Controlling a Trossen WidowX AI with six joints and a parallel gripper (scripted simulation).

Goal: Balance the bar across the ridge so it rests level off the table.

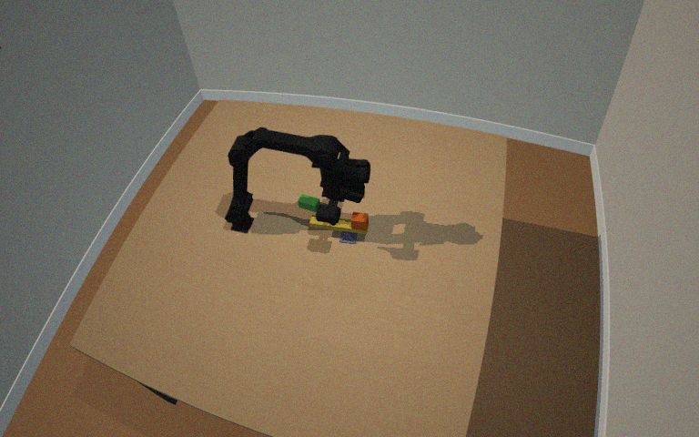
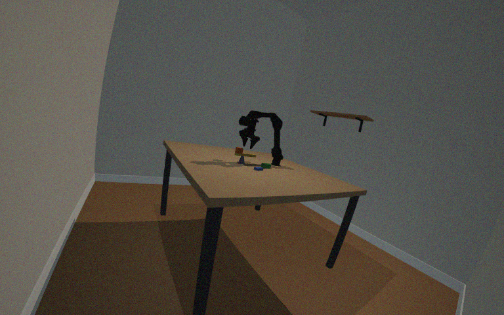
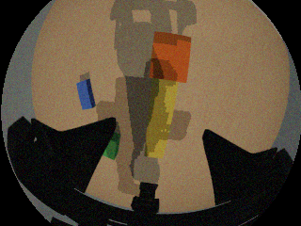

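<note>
Yellow bar (image 2: 245, 153) rests level across ridge (image 2: 241, 159).

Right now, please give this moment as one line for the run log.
hand: open, empty, above bar | yellow bar: on ridge, off table | orange block: on bar end

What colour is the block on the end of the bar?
Orange, sitting on the yellow bar. The wrist view shows it best.
</note>
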